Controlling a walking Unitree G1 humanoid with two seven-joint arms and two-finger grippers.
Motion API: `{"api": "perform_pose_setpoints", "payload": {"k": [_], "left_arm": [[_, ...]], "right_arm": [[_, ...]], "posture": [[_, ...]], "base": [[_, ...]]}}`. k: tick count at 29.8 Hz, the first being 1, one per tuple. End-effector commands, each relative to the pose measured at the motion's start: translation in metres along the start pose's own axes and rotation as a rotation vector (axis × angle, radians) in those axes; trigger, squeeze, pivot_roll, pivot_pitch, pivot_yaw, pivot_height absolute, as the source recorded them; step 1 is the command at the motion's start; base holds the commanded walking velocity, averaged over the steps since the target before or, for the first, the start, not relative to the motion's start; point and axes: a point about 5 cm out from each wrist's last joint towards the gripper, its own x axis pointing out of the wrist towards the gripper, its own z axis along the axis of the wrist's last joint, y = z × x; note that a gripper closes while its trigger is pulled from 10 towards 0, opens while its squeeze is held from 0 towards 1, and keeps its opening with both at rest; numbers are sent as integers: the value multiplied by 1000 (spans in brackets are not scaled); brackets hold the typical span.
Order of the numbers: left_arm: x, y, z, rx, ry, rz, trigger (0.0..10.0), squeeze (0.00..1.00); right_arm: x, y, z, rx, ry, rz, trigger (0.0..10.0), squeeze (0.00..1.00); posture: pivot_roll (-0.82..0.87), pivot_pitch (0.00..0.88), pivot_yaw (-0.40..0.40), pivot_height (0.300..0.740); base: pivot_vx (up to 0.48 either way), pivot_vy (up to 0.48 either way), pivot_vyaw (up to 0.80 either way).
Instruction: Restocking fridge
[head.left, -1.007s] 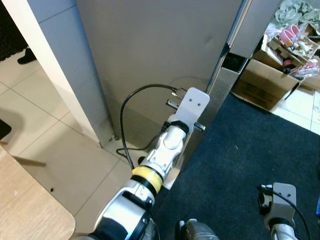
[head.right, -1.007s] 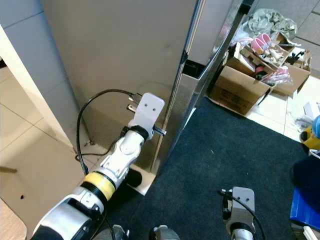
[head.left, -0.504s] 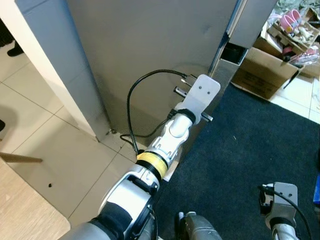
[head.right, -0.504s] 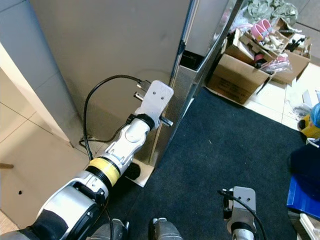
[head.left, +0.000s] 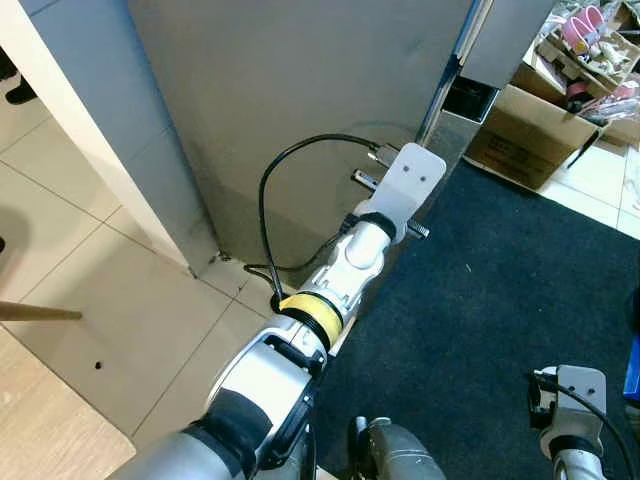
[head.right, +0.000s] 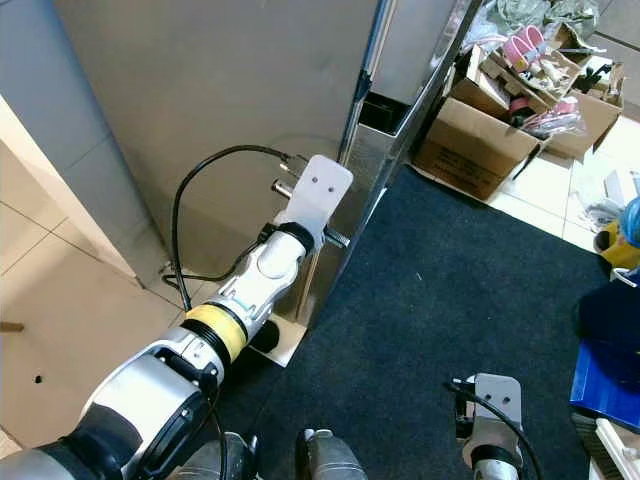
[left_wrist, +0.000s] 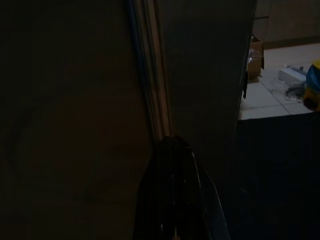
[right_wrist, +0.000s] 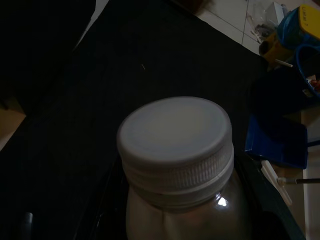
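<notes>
Our left gripper (left_wrist: 172, 150) reaches to the seam at the edge of the tall grey metal fridge door (head.left: 300, 110), jaws pressed narrow together. Our right gripper (right_wrist: 180, 220) hangs low over the dark blue carpet (head.right: 440, 290), jaws holding a white-capped clear plastic bottle (right_wrist: 177, 150).

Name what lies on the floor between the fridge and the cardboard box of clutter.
Only dark blue carpet lies between the fridge and the cardboard box, seen in both eye views.
</notes>
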Motion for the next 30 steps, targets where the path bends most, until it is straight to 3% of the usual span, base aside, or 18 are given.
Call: {"api": "perform_pose_setpoints", "payload": {"k": [1,11,21,22,24,25,27,28,30], "left_arm": [[3,-76,35,-126,-64,-146,10000,0],[7,-85,45,-110,-60,-177,10000,0],[13,-78,52,-77,-52,-96,10000,0],[14,-77,53,-76,-52,-93,10000,122],[15,-76,53,-75,-52,-91,10000,122],[15,-76,54,-73,-51,-88,10000,533],[16,-75,54,-72,-50,-86,10000,533],[16,-74,54,-69,-49,-79,10000,1000],[16,-73,54,-69,-50,-79,10000,1000]], "right_arm": [[-3,-8,-4,0,10,-28,10000,0],[-3,-4,-3,3,7,-24,10000,0],[-3,-3,-3,7,7,-25,10000,0],[-3,-3,-2,8,6,-25,10000,0],[-3,-3,-2,9,6,-24,10000,0],[-3,-3,-2,10,5,-24,10000,0],[-3,-2,-2,10,5,-24,10000,0],[-3,-2,-2,9,6,-24,10000,0],[-3,-2,-2,9,6,-24,10000,0]], "posture": [[-274,295,-114,740],[-282,292,-109,740],[-283,288,-107,740],[-283,288,-107,740],[-283,288,-107,740],[-284,286,-106,740],[-284,286,-106,740],[-286,285,-106,740],[-286,284,-107,740]], "base": [[0,0,0],[0,0,0],[0,0,0],[0,0,0],[0,0,0],[0,0,0],[0,0,0],[0,0,0],[0,0,0]]}}
